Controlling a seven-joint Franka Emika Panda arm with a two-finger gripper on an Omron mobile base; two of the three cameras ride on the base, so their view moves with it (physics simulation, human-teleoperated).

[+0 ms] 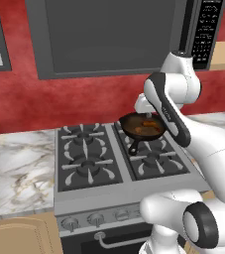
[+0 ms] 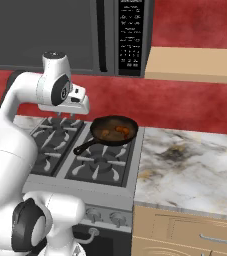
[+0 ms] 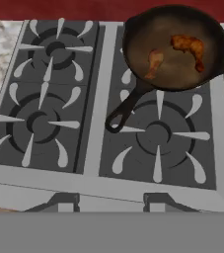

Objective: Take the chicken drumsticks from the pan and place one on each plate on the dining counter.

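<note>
**Drumsticks in pan, nothing picked up**

Red-walled kitchen, 4-burner gas stove (image 3: 103, 99) set in a marble worktop (image 2: 190, 165), microwave (image 2: 130, 35) overhead. The pan (image 3: 175, 47) sits on the rear right burner, handle pointing toward the stove front. 2 chicken drumsticks (image 3: 188, 47) lie inside it, apart from each other: 1 near the centre, 1 toward the far right wall.

The gripper (image 2: 60, 116) hangs above the stove, left of the pan in the right base view. Cannot tell whether the fingers are spread or closed; nothing visible between them.

Handling, my read: drumsticks look small, light, glossy, so likely slippery and slightly soft. Pinch across the thick meaty end, not the tapered bone end. Pan rim limits approach; come straight down.
</note>
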